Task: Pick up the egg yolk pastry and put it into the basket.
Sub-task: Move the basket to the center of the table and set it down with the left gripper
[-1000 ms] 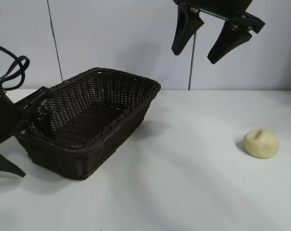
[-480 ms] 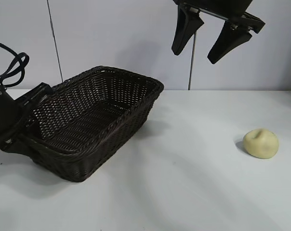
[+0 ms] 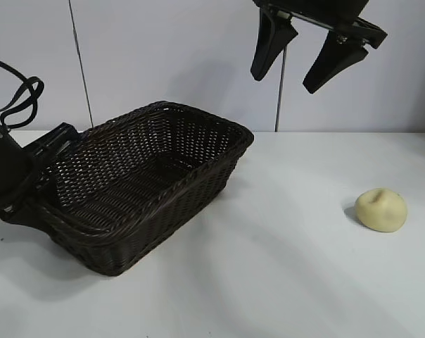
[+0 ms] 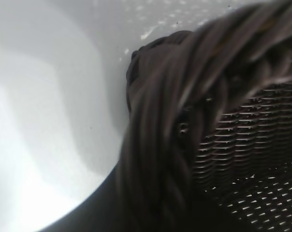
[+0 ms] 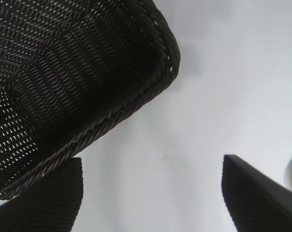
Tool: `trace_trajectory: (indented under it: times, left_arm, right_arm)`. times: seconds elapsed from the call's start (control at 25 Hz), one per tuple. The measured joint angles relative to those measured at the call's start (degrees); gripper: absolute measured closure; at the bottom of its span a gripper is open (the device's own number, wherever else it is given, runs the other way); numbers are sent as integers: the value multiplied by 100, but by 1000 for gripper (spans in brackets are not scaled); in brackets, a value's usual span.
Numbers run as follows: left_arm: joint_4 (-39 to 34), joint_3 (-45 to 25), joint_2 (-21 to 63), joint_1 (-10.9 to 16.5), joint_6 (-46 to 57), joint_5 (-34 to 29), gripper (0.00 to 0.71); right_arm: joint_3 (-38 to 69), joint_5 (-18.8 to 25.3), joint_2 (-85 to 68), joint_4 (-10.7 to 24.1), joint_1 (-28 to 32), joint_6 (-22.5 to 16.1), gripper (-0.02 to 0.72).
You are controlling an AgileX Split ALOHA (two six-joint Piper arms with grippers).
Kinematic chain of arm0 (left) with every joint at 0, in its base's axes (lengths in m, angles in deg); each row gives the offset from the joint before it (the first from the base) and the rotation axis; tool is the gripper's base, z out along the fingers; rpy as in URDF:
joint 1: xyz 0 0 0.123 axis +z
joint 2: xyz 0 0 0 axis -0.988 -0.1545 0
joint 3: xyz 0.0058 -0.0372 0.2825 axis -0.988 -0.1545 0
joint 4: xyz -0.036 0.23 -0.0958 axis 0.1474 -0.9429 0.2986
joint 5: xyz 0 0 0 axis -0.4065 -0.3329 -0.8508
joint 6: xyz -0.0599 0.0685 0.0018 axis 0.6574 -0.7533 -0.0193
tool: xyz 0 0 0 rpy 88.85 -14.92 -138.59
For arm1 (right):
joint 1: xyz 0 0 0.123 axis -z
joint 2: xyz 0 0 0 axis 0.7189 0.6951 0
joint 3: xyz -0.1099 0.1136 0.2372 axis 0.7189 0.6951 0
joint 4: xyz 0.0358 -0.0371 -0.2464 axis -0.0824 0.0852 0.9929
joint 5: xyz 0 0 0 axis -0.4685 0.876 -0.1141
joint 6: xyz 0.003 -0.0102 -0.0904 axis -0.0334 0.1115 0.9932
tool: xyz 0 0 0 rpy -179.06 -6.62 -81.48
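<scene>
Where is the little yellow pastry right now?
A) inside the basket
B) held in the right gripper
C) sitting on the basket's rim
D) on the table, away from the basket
D: the pastry lies on the bare white table, well apart from the basket, and the open right gripper hangs high above with nothing in it.

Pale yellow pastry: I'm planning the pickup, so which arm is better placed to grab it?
Right. Its open claw hangs free above the table, nearer the pale yellow rounded pastry; the left claw is shut on the dark woven wicker basket's rim.
</scene>
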Motion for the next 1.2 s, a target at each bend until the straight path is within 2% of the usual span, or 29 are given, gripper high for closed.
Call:
trace_trajectory:
  times: [0.2, 0.68, 0.92, 1.2]
  left_arm:
    - [-95, 476, 0, 0, -227, -381, 609]
    - [-193, 935, -266, 0, -1303, -970, 609]
    - [-355, 1863, -849, 5, -2036, -1658, 609]
    - [-1016, 3123, -1457, 5, -2796, -2440, 609]
  right_arm:
    - [0, 0, 0, 0, 0, 0, 134]
    - [0, 0, 0, 0, 0, 0, 134]
    - [0, 6, 0, 0, 0, 0, 134]
    - [0, 11, 0, -5, 0, 0, 134]
